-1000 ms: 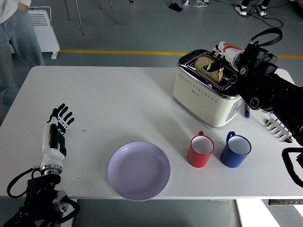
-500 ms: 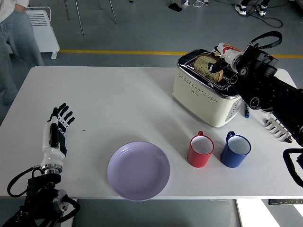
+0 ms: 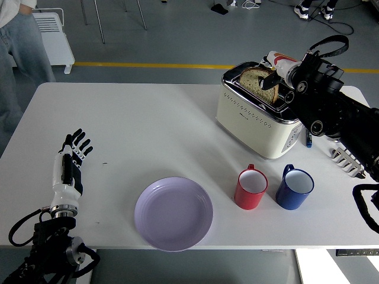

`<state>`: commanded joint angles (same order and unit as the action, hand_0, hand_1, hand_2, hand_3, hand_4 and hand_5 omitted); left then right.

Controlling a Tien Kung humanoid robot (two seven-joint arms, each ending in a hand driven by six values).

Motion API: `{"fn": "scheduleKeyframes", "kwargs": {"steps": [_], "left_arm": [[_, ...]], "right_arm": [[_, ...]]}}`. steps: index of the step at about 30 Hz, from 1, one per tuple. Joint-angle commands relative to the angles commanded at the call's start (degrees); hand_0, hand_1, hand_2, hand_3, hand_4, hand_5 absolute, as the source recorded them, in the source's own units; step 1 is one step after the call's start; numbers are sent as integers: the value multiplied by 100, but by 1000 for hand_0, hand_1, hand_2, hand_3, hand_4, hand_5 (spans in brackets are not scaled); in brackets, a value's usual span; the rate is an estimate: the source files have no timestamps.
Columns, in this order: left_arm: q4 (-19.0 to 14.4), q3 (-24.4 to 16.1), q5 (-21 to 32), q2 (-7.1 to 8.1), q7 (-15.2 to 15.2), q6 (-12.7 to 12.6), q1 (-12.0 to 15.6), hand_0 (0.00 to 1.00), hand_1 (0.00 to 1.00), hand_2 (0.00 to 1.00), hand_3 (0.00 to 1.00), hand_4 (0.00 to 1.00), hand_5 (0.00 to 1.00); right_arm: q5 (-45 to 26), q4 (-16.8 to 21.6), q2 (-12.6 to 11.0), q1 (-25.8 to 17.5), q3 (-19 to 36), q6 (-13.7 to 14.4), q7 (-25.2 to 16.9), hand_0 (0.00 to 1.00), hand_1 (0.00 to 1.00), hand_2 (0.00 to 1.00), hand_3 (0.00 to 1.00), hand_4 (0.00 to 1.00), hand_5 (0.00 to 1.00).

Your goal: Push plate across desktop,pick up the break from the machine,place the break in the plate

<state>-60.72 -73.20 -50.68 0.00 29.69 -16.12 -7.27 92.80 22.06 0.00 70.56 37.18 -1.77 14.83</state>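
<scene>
**Robot hand grips bread slice at toaster as plate waits near table's edge**

The right hand [image 3: 277, 74] of a humanoid robot has its fingers closed on a single slice of brown bread [image 3: 256, 82] above the slots of a cream-coloured toaster [image 3: 256, 121] at the far right of a white table [image 3: 142, 124]. The slice stands on edge and tilted, its long axis running roughly from the picture's left to right along the toaster's top; its lower edge sits at the slot, though whether it has cleared the slot cannot be told. One lilac plate [image 3: 173, 213], bare, lies near the table's near edge, well apart from the toaster. Two mugs stand side by side between plate and toaster: one red [image 3: 251, 188], one blue [image 3: 294, 187], each upright with its handle toward the far side. The left hand [image 3: 72, 158] is held above the table's near left, fingers spread and holding nothing. A person [image 3: 16, 53] in jeans stands at the far left corner.
</scene>
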Motion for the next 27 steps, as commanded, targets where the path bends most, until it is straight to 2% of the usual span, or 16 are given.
{"fn": "scheduleKeyframes", "kwargs": {"steps": [5, 8, 9, 11, 14, 15, 16, 21, 27], "left_arm": [[0, 6, -5, 0, -3, 0, 57, 760, 816, 876, 811, 581, 998], [3, 8, -4, 0, -3, -1, 79, 760, 816, 876, 811, 581, 998], [2, 11, -5, 0, -4, 0, 89, 760, 816, 876, 810, 582, 998], [1, 16, -7, 0, -5, -1, 107, 760, 816, 876, 810, 582, 998], [5, 26, -6, 0, -5, 0, 135, 760, 816, 876, 810, 582, 998], [5, 30, -8, 0, -5, 0, 141, 760, 817, 876, 810, 584, 998], [7, 35, -7, 0, -4, -1, 159, 760, 817, 876, 810, 584, 998], [13, 47, -8, 0, -1, -2, 194, 759, 817, 875, 810, 584, 998], [19, 50, -5, 0, 2, -1, 220, 759, 817, 876, 809, 583, 998]], "right_arm": [[327, 363, 0, -30, 119, -35, 172, 497, 479, 491, 524, 331, 2], [435, 570, 0, -42, 165, 38, 277, 497, 479, 491, 524, 331, 2], [485, 666, 0, -44, 192, 38, 323, 497, 474, 483, 509, 292, 2], [557, 874, 0, -33, 235, 5, 423, 497, 474, 483, 509, 292, 2], [649, 1108, -78, -14, 292, -32, 529, 497, 474, 483, 509, 292, 2], [668, 1159, -100, -9, 309, -45, 548, 480, 462, 473, 492, 243, 19], [704, 1254, -142, -6, 350, -80, 587, 480, 462, 473, 492, 243, 19], [850, 1468, -235, -17, 472, -158, 669, 466, 449, 462, 479, 222, 20], [936, 1526, -282, -17, 539, -157, 692, 465, 446, 459, 478, 211, 19]]}}
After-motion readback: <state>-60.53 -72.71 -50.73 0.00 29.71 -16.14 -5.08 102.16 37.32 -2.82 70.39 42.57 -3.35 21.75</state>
